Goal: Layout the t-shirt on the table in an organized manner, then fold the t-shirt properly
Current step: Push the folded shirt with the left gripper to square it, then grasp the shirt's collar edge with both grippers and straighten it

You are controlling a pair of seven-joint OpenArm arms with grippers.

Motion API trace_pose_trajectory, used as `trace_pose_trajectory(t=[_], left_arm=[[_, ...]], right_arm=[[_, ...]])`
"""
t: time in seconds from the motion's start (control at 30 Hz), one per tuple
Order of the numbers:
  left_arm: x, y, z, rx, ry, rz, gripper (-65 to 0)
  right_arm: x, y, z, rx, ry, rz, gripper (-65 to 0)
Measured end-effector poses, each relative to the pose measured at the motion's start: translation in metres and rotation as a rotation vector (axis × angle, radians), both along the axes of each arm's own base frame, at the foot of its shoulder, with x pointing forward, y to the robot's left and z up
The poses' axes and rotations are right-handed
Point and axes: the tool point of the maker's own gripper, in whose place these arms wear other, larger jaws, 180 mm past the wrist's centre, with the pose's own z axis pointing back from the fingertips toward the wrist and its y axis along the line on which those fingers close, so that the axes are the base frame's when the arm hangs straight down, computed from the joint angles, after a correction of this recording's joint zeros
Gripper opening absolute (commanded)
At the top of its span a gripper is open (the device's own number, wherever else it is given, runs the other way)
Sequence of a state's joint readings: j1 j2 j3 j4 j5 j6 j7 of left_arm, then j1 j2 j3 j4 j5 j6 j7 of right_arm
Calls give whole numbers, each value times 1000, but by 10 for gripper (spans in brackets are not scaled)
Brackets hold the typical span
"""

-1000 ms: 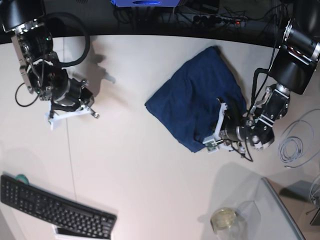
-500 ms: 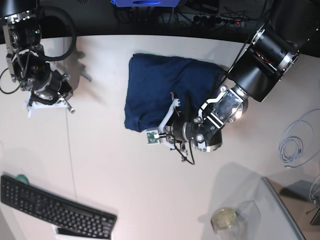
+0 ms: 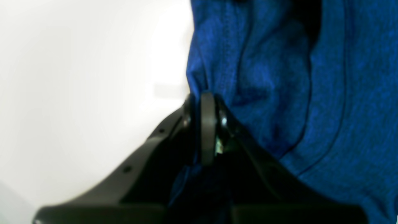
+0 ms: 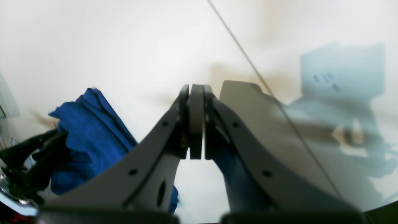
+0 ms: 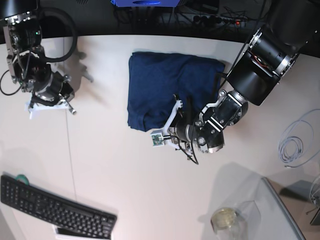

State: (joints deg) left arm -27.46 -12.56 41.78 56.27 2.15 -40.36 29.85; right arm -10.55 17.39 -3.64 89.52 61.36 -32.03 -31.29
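In the left wrist view, the left claw is seen clamped on an edge of the t-shirt, a pinch of blue cloth caught between its tips, presumably so the fabric can be dragged into place; the white tabletop lies blurred beside it.

In the right wrist view, the right claw is closed on nothing, held above the bare tabletop, probably waiting its turn. The t-shirt is glimpsed low at the left.

In the base view, the t-shirt is folded into a rectangle near the far edge of the tabletop. A keyboard sits at the near left corner, a coiled cable at the right edge.
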Motion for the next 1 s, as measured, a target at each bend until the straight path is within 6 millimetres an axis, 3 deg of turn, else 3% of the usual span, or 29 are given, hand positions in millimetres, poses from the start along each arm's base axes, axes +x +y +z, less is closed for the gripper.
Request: trace_pose_trajectory(t=[0.23,0.3,0.47,0.57,0.63,0.73,0.87,0.93,1.0], left_arm=[[0,0,0,3,1,0,-650],[0,1,0,3,1,0,-638],[10,2,7,9,-21,-1,-298],[21,6,15,8,-45,13,-191],[30,10,23,-28,-58,61,-169],[53,24,51,-72,-129,151,-169],[78,62,110,-88,-271,294,-202],[68,81,129,-133,-345,361,-326],[41,100,121,-123,-338,413,-520]], right_arm=[[-3,2,-2,2,6,4,-650],[-2,15,-1,10,-30,85,-650],[-7,55,-1,63,-48,219,-650],[-7,73,0,75,-56,280,-650],[-7,82,1,80,-60,309,-650],[-9,98,7,88,-74,363,-650],[-12,134,37,142,-135,478,-650],[-15,153,53,178,-161,548,-650],[-18,167,63,195,-176,600,-650]])
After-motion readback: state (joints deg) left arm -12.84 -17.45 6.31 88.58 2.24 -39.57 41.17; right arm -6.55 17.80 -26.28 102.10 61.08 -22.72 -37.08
